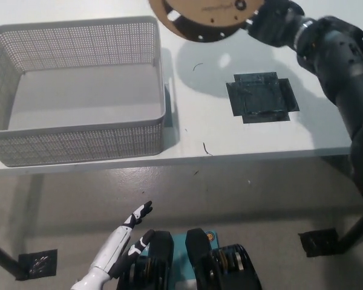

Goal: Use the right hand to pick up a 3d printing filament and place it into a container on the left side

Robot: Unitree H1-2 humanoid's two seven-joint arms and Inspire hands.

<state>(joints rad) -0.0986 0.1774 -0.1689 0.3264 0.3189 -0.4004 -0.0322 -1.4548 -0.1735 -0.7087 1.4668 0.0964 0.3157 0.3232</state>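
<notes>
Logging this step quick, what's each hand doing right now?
Left hand: open, holding nothing, low beside the body.
Right hand: shut on the filament spool.

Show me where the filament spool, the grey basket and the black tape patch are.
filament spool (206, 15): head view, cardboard side face.
grey basket (85, 145): head view, near mesh wall.
black tape patch (261, 98): head view, its middle.

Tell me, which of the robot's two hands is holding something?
The black right hand, at the top right, grips the brown spool. The white left hand hangs open below the table, holding nothing.
</notes>
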